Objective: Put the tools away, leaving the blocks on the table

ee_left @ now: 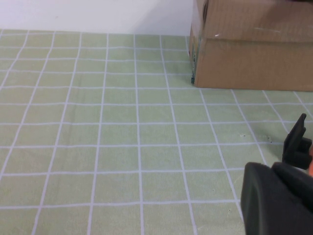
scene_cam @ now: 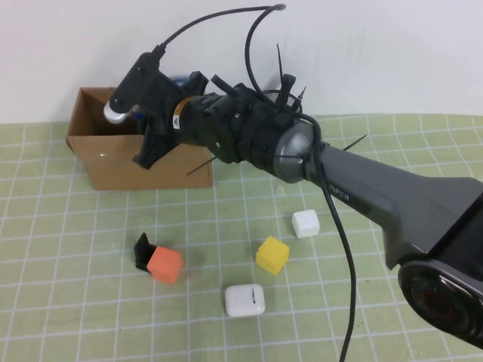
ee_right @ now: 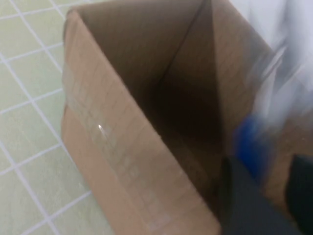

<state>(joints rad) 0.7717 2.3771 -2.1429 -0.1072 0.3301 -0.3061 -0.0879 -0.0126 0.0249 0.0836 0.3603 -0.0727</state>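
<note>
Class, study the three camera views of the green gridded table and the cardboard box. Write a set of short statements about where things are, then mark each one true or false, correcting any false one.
1. The right gripper is over the open brown cardboard box. True.
2. The small orange cube lies inside the box. False: it sits on the light green gridded mat.
3. The white rounded earbud case lies on the mat near the small yellow cube. True.
4. The small white cube is stacked on the yellow cube. False: they stand apart.
5. The left gripper is holding the box. False: it is low over the mat, short of the box.
</note>
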